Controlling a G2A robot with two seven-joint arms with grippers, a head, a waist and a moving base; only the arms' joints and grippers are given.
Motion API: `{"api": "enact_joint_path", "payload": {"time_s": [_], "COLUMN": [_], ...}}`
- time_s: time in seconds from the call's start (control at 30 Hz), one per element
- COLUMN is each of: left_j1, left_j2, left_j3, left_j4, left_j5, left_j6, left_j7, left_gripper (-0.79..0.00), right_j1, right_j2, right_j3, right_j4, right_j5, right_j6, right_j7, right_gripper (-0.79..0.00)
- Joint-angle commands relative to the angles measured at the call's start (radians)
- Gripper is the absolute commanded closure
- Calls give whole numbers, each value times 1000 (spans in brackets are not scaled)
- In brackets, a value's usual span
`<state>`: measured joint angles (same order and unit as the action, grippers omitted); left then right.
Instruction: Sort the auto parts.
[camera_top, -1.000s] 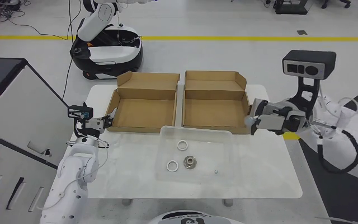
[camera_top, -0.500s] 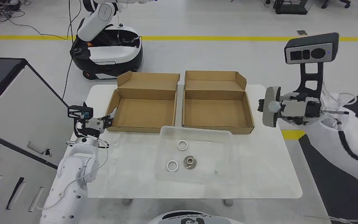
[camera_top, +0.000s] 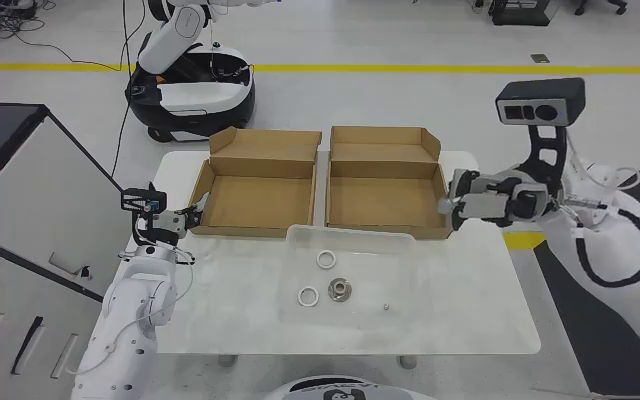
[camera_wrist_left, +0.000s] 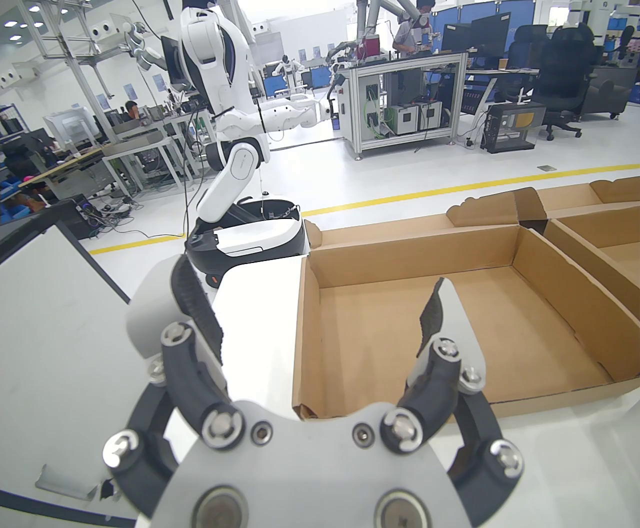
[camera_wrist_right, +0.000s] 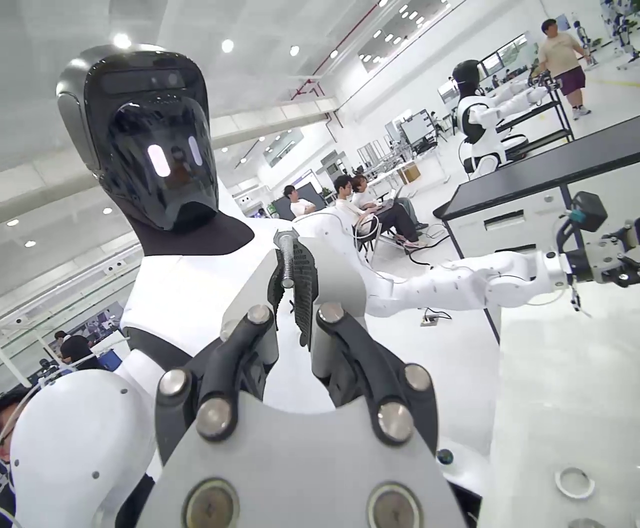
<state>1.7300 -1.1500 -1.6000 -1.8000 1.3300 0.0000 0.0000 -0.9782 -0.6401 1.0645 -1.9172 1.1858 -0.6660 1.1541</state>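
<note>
**Fig. Sorting of auto parts: bolt transfer.** The right gripper (camera_wrist_right: 295, 280) is pressed together on a threaded bolt (camera_wrist_right: 285, 262), whose shank lies along the ribbed pads. Its wrist view looks up into the room, so the fingers point away from the table (camera_top: 470, 320). In the top view this gripper hangs at the outer wall of the right box (camera_top: 385, 200). The left gripper (camera_wrist_left: 310, 277) is spread wide and holds nothing; it sits at the outer wall of the left box (camera_top: 260, 200), near the table's edge. Between the boxes and the robot lies a clear tray (camera_top: 350, 231). It holds 2 white rings (camera_top: 326, 259), 1 flanged metal part (camera_top: 341, 290) and 1 small screw (camera_top: 386, 307), all apart from each other.

Step in hand, by judgement: delivery of the bolt into a box, most likely the right one. Which box suits bolts cannot be told.

To do it well:
- Carry the gripper inward past the cardboard wall until it is over bare box floor.
- Turn the wrist so the fingers face down, then lower close to the floor before parting them.
- Keep the release low and away from the wall. A round threaded shank will roll and bounce if dropped from high, and a release at the wall risks tipping it out onto the table.
- Keep the grip firm through the turn, since the thin shank offers the pads little surface.

4 parts wait in the tray.
</note>
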Motion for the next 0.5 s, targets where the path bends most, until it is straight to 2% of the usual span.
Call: {"api": "enact_joint_path", "payload": {"time_s": [0.0,0.13,0.47], "left_j1": [0,0,0], "left_j2": [0,0,0], "left_j3": [0,0,0], "left_j4": [0,0,0], "left_j5": [0,0,0], "left_j6": [0,0,0], "left_j7": [0,0,0], "left_gripper": [-785,-785,-785], "right_j1": [-9,-25,-67], "right_j2": [-7,-23,-84], "right_j3": [11,30,87], "right_j4": [-1,-9,-23], "right_j5": [-4,30,240], "right_j6": [5,19,104], "right_j7": [5,19,104], "right_gripper": [0,0,0]}}
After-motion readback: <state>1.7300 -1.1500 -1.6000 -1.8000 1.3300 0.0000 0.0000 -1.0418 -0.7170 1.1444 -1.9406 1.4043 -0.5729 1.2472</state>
